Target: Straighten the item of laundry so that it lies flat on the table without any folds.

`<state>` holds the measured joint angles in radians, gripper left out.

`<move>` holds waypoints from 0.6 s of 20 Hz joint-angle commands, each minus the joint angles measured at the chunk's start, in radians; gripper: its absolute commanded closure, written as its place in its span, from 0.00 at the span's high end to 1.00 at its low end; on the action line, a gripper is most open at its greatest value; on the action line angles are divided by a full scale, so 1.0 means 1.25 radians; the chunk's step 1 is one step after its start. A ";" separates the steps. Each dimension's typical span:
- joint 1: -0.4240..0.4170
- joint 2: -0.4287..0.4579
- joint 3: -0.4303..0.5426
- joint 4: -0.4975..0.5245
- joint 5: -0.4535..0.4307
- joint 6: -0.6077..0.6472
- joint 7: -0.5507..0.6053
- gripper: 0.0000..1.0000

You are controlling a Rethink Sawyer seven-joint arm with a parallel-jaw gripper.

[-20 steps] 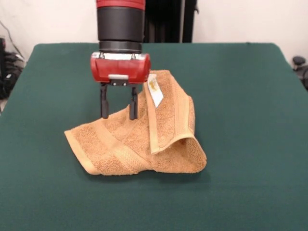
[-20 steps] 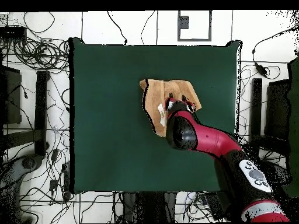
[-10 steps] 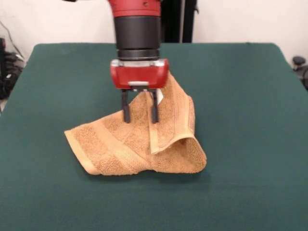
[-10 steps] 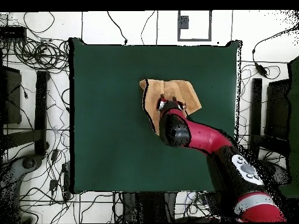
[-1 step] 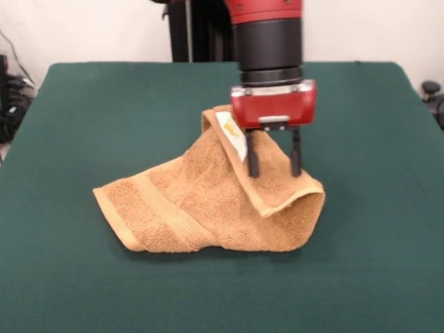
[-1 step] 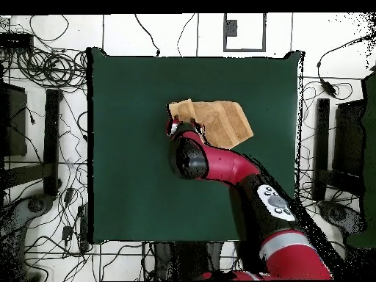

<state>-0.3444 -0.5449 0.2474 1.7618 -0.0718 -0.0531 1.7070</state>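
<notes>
While a folded flap of the orange-tan terry towel [image 5: 208, 201] stands raised off the dark green cloth-covered table [image 5: 83, 277], the red and black gripper [image 5: 273, 171] hangs over the towel's right-hand part in the front view, its two dark jaws spread apart and reaching down to the flap's upper surface, holding nothing that can be made out. The placing looks deliberate: the flap, edged with a flat woven border band [image 5: 267, 201], is doubled back over the layer beneath, and the jaws appear set to take hold of it or drag it outward so the fold opens. The small white care label [image 5: 232, 135] shows just beside the jaw on the left in the front view, on the raised edge. The towel lies near the table's middle, its left portion flat and its right portion bunched. Counted: one towel, one label, one arm with one gripper, one table. The overhead view shows the arm [image 6: 220, 165] covering part of the towel.
</notes>
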 commanded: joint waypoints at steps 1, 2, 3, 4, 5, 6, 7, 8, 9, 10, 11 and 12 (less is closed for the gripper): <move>0.034 0.004 0.008 0.076 0.074 0.081 0.197 1.00; 0.037 0.004 0.008 0.076 0.080 0.083 0.195 1.00; 0.042 0.005 0.008 0.072 0.089 0.088 0.194 1.00; 0.043 0.006 0.010 0.073 0.094 0.088 0.193 1.00; 0.043 0.007 0.015 0.069 0.101 0.093 0.192 1.00; 0.045 0.009 0.016 0.068 0.104 0.092 0.191 1.00; 0.047 0.009 0.016 0.067 0.108 0.094 0.189 1.00; 0.047 0.008 0.016 0.066 0.111 0.098 0.184 1.00; 0.046 0.007 0.016 0.065 0.113 0.102 0.180 1.00; 0.045 0.006 0.015 0.065 0.115 0.105 0.175 1.00; 0.045 0.001 0.013 0.064 0.116 0.112 0.169 1.00; 0.044 -0.001 0.012 0.061 0.116 0.116 0.162 1.00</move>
<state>-0.3227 -0.5550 0.2471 1.7984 0.0036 -0.0482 1.7070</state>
